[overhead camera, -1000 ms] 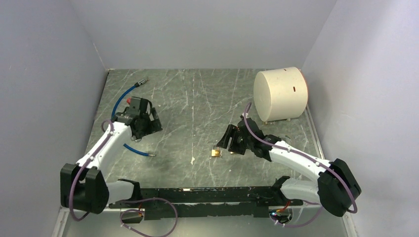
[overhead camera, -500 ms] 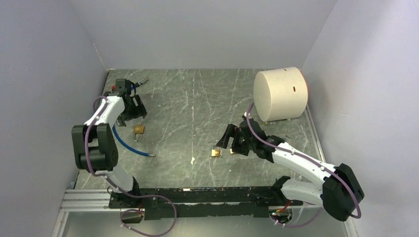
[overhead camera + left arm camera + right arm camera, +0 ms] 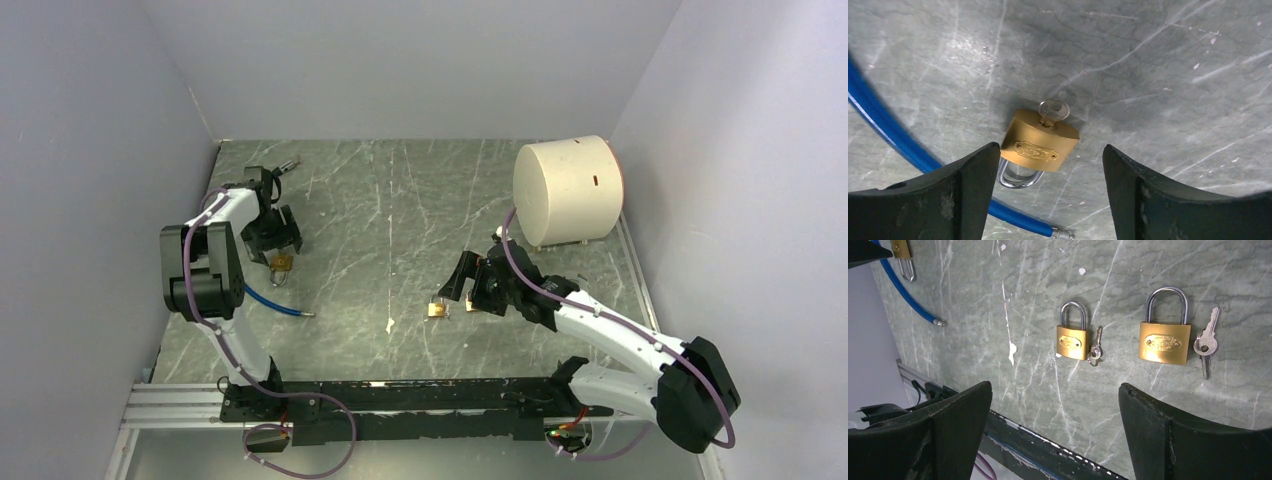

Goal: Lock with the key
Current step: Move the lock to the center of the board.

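Left jaws stood wide apart and empty, straddling the brass padlock point(image 3: 1039, 141) lying left on the worktop point(image 3: 420, 200), key point(image 3: 1053, 109) seated in its keyhole; probably lined up to grip the body. Right jaws were released above two other padlocks point(image 3: 1072, 341).

I count 3 brass padlocks point(image 3: 1072, 342), all L of the 1 white cylinder point(image 3: 567, 190); 3 key sets point(image 3: 1206, 344), 1 per lock; 1 blue cable point(image 3: 1020, 220); 2 robot arms point(image 3: 600, 322).
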You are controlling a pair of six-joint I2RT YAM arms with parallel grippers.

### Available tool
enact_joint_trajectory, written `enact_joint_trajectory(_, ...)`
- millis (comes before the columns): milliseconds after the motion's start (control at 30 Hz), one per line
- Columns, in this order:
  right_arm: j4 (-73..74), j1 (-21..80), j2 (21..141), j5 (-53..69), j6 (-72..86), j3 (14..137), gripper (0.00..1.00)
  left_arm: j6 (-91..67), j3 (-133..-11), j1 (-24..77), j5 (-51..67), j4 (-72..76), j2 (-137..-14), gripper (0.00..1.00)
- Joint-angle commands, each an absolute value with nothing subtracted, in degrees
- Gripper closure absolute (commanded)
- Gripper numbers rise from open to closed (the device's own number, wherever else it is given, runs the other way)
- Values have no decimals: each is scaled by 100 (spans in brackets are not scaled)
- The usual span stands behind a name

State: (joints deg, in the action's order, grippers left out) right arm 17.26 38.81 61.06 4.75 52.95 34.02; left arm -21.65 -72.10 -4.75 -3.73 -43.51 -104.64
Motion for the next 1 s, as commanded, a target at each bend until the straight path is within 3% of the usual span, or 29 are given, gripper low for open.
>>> enact_joint_trajectory(0, 1697, 3863, 6139, 442, 5226, 3612, 1, -1970, -7302, -510, 134, -4385, -10552, 23)
enact_joint_trajectory(333, 1564, 3860, 6273, 580, 5226, 3563, 1, -1760, -7179, -505, 696, -4159, -10627, 34)
enact_joint_trajectory(800, 1557, 3859, 6331, 628, 5203, 3537, 1, -2096, -7229, -501, 9, -4180, -10794, 27)
enact_joint_trajectory(967, 1530, 3859, 6363, 667, 5212, 3520, 1, -2079, -7269, -501, 35, -4088, -10932, 37)
